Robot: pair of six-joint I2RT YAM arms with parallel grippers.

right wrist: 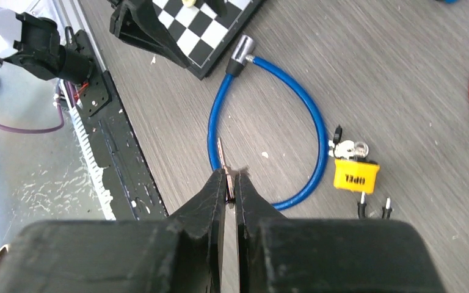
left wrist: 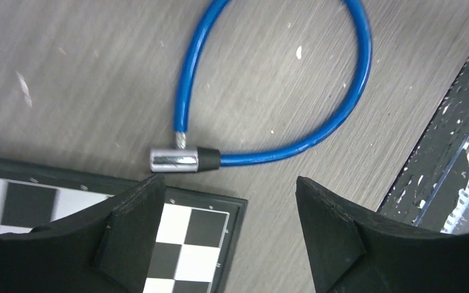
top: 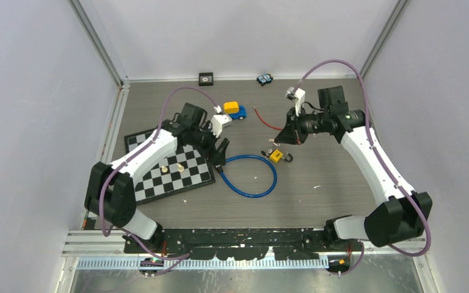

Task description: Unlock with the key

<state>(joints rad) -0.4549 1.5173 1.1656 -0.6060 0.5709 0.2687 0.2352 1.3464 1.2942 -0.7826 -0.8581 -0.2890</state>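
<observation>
A blue cable lock (top: 250, 195) lies looped on the table, its silver and black lock head (left wrist: 183, 160) next to the chessboard's corner. My left gripper (left wrist: 229, 195) hovers open just short of that head, nothing between its fingers. My right gripper (right wrist: 231, 180) is shut on a thin key (right wrist: 221, 155), whose blade pokes out past the fingertips above the cable (right wrist: 317, 140). The right gripper (top: 283, 139) hangs above the table, behind the loop. A yellow padlock (right wrist: 355, 175) with a bunch of keys (right wrist: 349, 148) rests by the loop's far side.
A chessboard (top: 177, 177) with a few pieces lies at the left under my left arm. A yellow and blue toy car (top: 234, 110), a red wire (top: 269, 121), a small black box (top: 206, 78) and a small blue toy (top: 264, 79) sit farther back.
</observation>
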